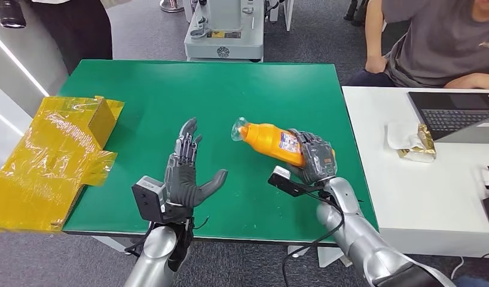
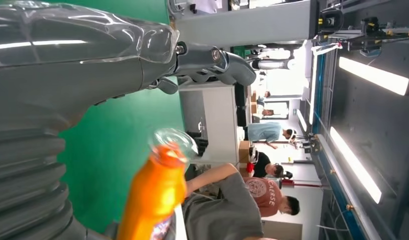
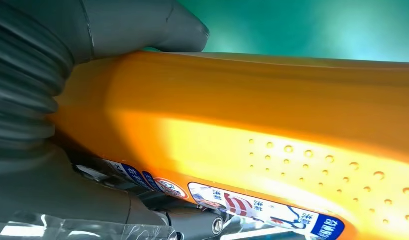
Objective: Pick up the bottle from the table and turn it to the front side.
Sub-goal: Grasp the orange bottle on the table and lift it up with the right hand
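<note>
Two robot hands show over my green table (image 1: 170, 84). My right robot hand (image 1: 315, 157) grasps the orange bottle (image 1: 272, 142) around its lower body, holding it tilted above the table, its clear cap (image 1: 238, 129) pointing toward the left robot hand (image 1: 186, 179). That left robot hand is released, fingers spread, palm facing the bottle, well apart from it. To the left of the left robot hand lies crumpled yellow wrapping (image 1: 54, 158) over the table edge. Past the right robot hand a white desk (image 1: 421, 191) carries a laptop (image 1: 457, 113), with a seated person (image 1: 433, 42) behind.
</note>
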